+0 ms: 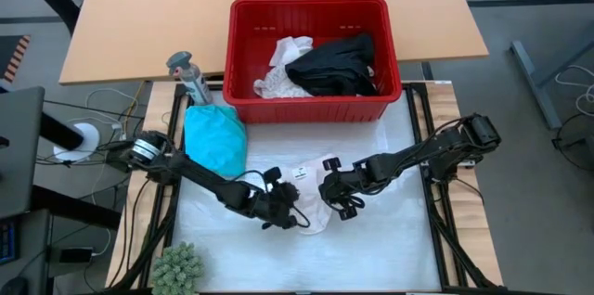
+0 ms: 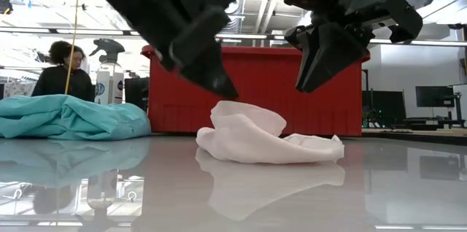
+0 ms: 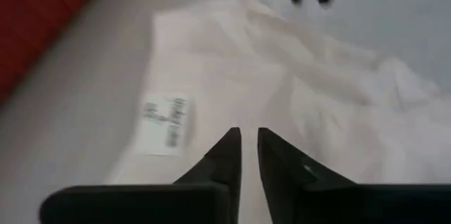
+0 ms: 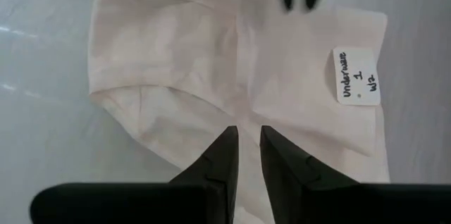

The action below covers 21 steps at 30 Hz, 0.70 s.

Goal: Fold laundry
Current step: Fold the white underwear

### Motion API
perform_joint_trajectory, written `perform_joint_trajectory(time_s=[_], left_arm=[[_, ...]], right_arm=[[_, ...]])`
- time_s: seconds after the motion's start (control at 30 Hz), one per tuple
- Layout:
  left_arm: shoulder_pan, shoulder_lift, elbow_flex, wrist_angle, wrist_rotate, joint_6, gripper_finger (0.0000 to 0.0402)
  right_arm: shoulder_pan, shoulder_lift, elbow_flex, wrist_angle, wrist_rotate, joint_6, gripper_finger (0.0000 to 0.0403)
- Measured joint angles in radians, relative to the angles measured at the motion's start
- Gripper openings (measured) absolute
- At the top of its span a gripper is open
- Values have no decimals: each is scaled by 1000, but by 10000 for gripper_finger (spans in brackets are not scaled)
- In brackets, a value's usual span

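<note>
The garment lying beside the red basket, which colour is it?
Teal garment; the high view shows it best.

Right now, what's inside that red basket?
The red basket holds a black garment overlapping a crumpled white garment. Anything beneath them is covered.

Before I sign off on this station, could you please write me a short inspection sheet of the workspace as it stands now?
Surface: white table mat, glossy, bare near the front.
Job's things: white garment crumpled at centre, label showing; teal garment heaped at left; black garment and white cloth inside the red basket.
Clutter: spray bottle beside the basket; small green plant at the front left corner.
Grippers: left claw and right claw both above the white garment, holding nothing, fingers nearly together.
Cables: loose cables left of the table.
Surroundings: a person in the background.
</note>
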Motion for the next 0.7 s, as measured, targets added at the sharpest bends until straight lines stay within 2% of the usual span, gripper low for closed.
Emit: perform_joint_trajectory(time_s=[0.13,0.33,0.5,0.7], left_arm=[[0,35,-1,40,91,-10,4],[-28,31,0,162,94,8,1],[-28,31,0,165,89,5,0],[-43,13,0,72,-110,-17,0]], right_arm=[[-1,0,0,-2,0,0,88],[-14,0,0,-7,1,0,88],[-28,0,0,-15,1,0,88],[-25,1,0,70,0,0,88]])
